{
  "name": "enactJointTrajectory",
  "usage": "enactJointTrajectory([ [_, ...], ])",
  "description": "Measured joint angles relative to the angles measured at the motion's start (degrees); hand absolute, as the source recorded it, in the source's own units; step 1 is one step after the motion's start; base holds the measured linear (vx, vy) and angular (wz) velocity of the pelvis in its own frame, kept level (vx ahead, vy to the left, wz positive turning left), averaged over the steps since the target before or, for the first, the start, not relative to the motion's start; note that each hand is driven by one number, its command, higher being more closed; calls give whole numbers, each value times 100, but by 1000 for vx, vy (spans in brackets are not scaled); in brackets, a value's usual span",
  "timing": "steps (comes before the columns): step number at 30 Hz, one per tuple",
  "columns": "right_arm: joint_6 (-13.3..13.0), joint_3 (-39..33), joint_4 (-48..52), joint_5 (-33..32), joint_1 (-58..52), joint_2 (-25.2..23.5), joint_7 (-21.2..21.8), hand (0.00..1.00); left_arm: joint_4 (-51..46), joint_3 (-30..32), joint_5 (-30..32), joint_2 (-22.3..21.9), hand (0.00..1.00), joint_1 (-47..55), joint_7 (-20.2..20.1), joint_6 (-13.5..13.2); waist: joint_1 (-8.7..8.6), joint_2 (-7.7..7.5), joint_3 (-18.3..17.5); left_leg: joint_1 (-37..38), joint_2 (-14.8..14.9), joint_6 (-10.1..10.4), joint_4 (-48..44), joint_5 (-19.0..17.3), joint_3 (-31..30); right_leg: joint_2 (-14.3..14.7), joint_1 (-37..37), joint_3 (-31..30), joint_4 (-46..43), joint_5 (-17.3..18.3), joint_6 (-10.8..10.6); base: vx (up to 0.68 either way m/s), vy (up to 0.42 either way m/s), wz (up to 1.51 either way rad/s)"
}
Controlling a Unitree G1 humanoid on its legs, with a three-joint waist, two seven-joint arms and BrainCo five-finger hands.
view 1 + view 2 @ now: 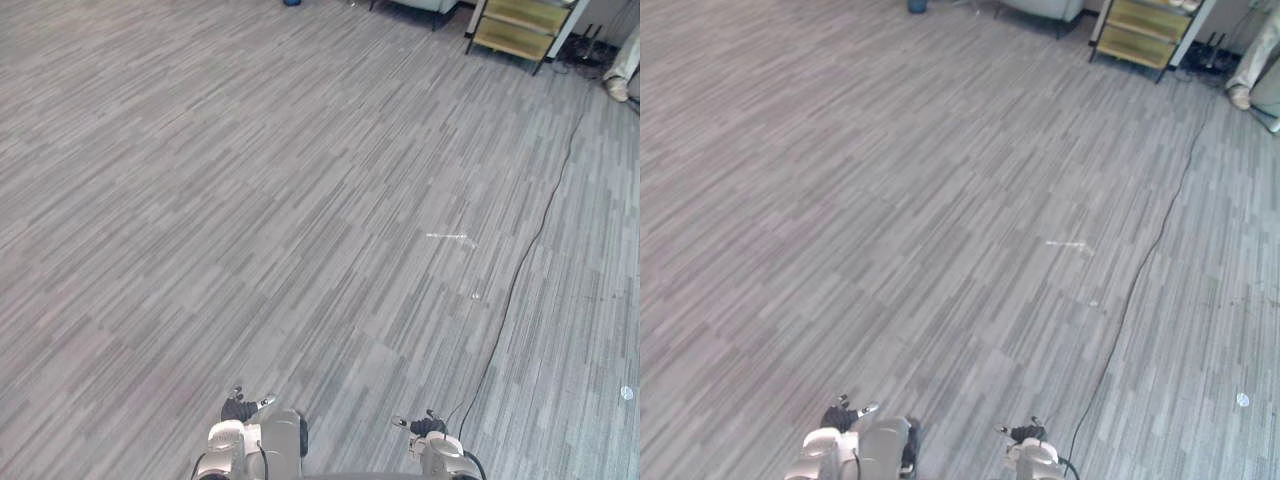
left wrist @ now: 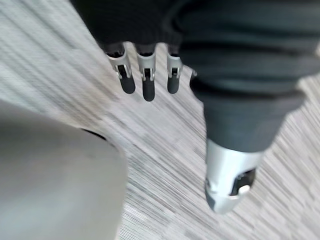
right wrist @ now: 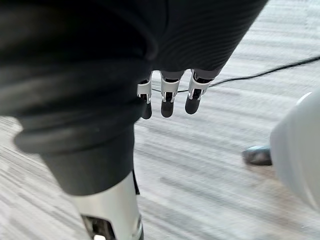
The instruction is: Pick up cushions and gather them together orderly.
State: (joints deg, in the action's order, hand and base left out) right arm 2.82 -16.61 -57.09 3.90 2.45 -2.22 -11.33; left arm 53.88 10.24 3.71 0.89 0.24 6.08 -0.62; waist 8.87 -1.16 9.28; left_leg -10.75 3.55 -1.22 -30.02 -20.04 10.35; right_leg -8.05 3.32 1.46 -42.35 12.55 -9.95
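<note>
Left hand [image 2: 148,82]: fingers relaxed, holding nothing, above carpet floor [image 1: 300,200] | Right hand [image 3: 168,97]: fingers relaxed, empty, above same floor | Cushions: place relative to either hand cannot be told | Wooden shelf [image 1: 520,25]: far ahead of right hand

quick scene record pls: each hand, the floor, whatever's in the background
left hand: open, fingers straight, holding nothing, above the floor
right hand: open, fingers straight, holding nothing
floor: grey striped carpet with a small white mark
background, far right: shelf unit with yellowish boards in a dark frame; a person's shoe to its right
</note>
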Motion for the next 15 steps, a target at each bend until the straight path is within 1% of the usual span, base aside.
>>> enactJointTrajectory([
  [1, 1, -2, -8, 16, -38, 4, 24, 0, 40, -99, -3, 40, 0, -19, -4, 50, -59, 13, 11, 354, 19, -44, 33, -145, 13, -189, 492, 197, -1152, -75, -61, 331, 77, -22],
  [2, 2, -2, -7, 18, -69, 9, 31, 0, 55, -136, -10, 47, 0, -13, -3, 59, -112, 23, 17, 667, 32, -54, 151, -211, 18, -345, 718, 489, -1609, 23, 151, 501, 83, -16],
  [3, -16, 4, 58, 17, -123, 26, 53, 0, 97, -134, -49, 55, 0, 30, 4, 59, -201, 64, 19, 1120, 109, -27, 478, -275, 108, -501, 1049, 992, -1678, 187, 457, 437, 10, -19],
  [4, -25, 39, -16, 18, -42, 57, 60, 0, 147, -116, -50, 81, 0, 37, 6, 59, -228, 75, 32, 1403, 168, -16, 736, -277, 191, -526, 1217, 1318, -1390, 275, 611, 348, 2, -27],
  [5, -7, 81, -44, 17, 39, 81, 64, 0, 179, -118, -51, 98, 0, 42, 6, 59, -238, 76, 31, 1523, 213, -14, 887, -277, 241, -518, 1295, 1503, -1115, 311, 677, 506, -22, -43],
  [6, -23, 121, -128, 24, 61, 120, 74, 0, 268, -116, -47, 142, 0, 42, 0, 61, -263, 74, 34, 1933, 295, -12, 1308, -277, 402, -423, 1610, 1948, -36, 231, 734, 420, -32, -39],
  [7, -31, 124, -175, 26, 108, 143, 78, 0, 302, -120, -47, 163, 0, 38, -6, 63, -290, 71, 33, 2053, 303, -12, 1446, -277, 440, -316, 1756, 1988, 540, 89, 737, 622, -81, -35],
  [8, -62, 164, -257, 31, 228, 234, 89, 0, 321, -130, -40, 188, 0, 35, -9, 61, -378, 50, 39, 2224, 289, -9, 1666, -278, 480, -128, 1936, 1957, 1752, -402, 668, 401, -93, -4],
  [9, -51, 158, -268, 32, 228, 268, 97, 0, 323, -140, -37, 201, 0, 35, -9, 60, -419, 21, 35, 2297, 248, -9, 1746, -278, 462, -60, 1950, 1904, 2233, -622, 638, 549, -155, 24],
  [10, -46, 133, -295, 19, 213, 366, 130, 0, 342, -235, -20, 268, 0, 34, -8, 56, -547, -33, 101, 2547, 198, 18, 1863, -286, 278, 91, 1931, 1617, 2771, -1426, 788, 611, -187, 31],
  [11, -55, 110, -302, 22, 203, 515, 128, 0, 433, -238, 11, 240, 0, 20, -12, 59, -626, 150, 134, 2665, 334, 50, 1769, -270, 21, 281, 1879, 1477, 2613, -1764, 1161, 627, -183, 17],
  [12, -49, 105, -312, 48, 239, 568, 122, 0, 442, -234, 17, 212, 0, 12, -15, 58, -597, 263, 129, 2637, 466, 132, 1609, -223, -119, 362, 1888, 1521, 2424, -1564, 1210, 637, -197, -9],
  [13, -44, 11, -420, 69, 299, 575, 131, 0, 456, -225, 51, 209, 0, -1, -12, 57, -569, 353, 119, 2365, 598, 474, 895, -14, -440, 448, 1903, 1562, 2072, -1280, 1326, 624, -203, -15],
  [14, -36, -157, -452, 67, 297, 555, 126, 0, 460, -83, 75, 182, 0, -25, -15, 55, -578, 427, 106, 2021, 717, 463, -75, 376, -766, 557, 1718, 1650, 1947, -980, 1352, 760, -268, -3],
  [15, -44, -163, -410, 60, 250, 518, 120, 0, 436, 89, 74, 109, 0, -86, -13, 64, -609, 525, 134, 1596, 823, 325, -1192, 1142, -1017, 723, 1367, 1724, 2039, -747, 1379, 642, -211, 1],
])
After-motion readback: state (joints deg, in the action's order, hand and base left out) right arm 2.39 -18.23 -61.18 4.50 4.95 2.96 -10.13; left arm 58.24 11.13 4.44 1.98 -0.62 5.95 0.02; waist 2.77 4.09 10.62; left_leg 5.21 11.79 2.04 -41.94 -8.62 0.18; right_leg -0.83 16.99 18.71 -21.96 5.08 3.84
